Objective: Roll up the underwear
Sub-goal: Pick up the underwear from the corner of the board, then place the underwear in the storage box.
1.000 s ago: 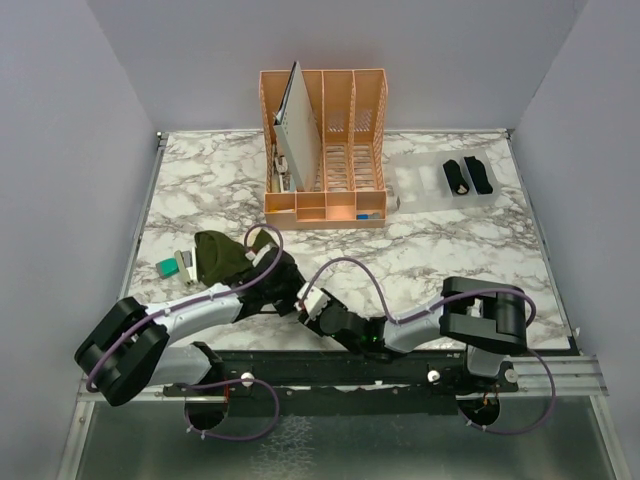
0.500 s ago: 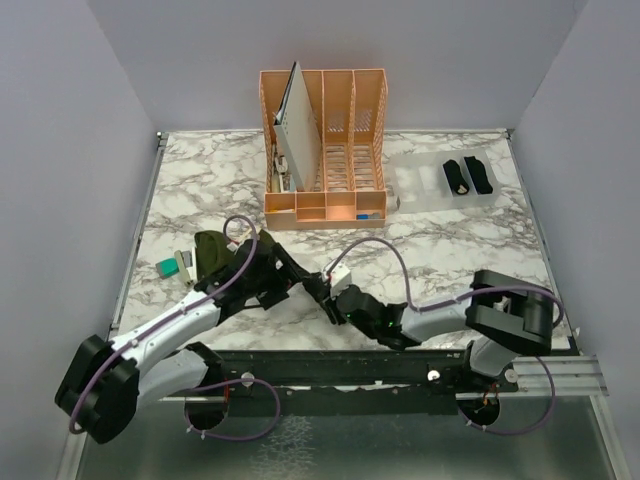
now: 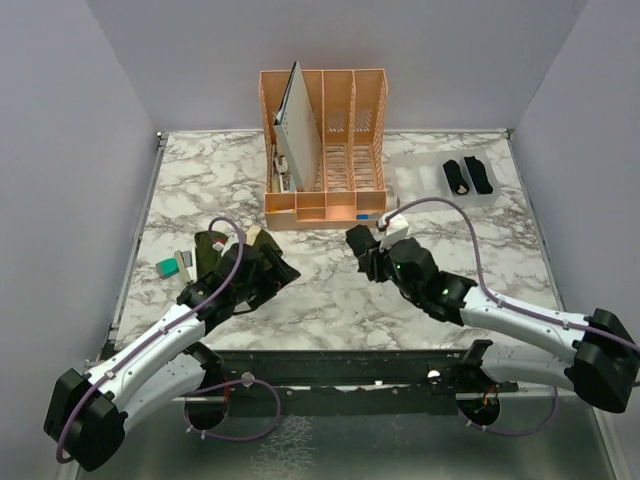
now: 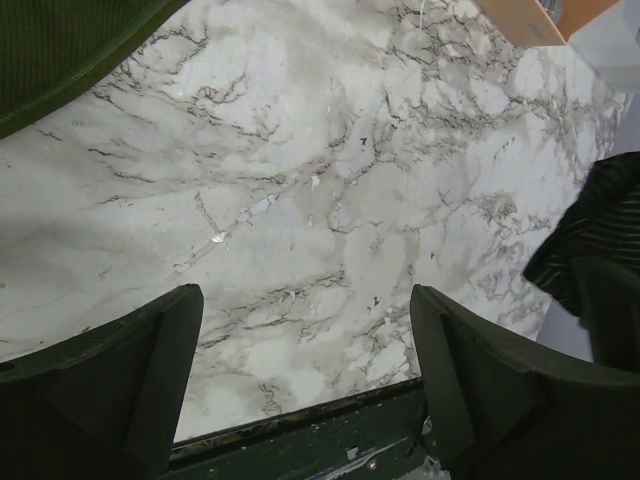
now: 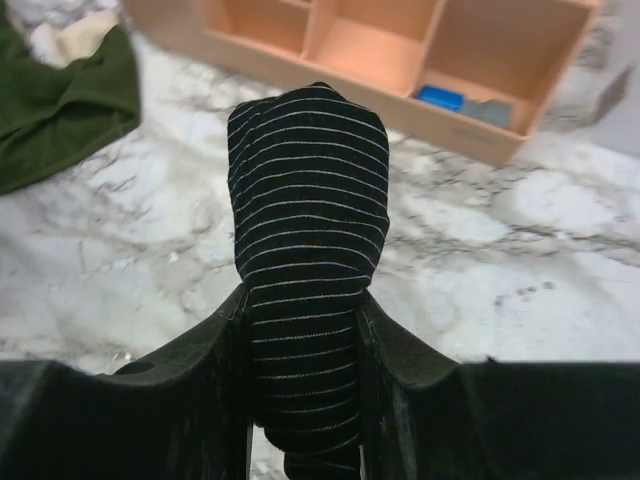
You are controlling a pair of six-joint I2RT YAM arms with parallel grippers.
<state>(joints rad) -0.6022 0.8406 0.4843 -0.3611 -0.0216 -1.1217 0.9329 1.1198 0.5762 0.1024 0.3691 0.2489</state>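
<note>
My right gripper is shut on a black, finely striped rolled underwear, held above the marble near the organizer's front. The roll stands up between the fingers. An olive-green underwear with a cream waistband lies crumpled at the left of the table, and its edge shows in the left wrist view. My left gripper is just right of it, open and empty over bare marble. Two black rolled underwear lie side by side at the back right.
A peach desk organizer with a leaning board stands at the back centre, and a small blue item lies in its front tray. A teal block and a small pale object lie left of the olive cloth. The table's front edge is close under the left gripper.
The left gripper has opened and drawn back to the left. The right arm has carried the striped roll from near the front edge up toward the organizer.
</note>
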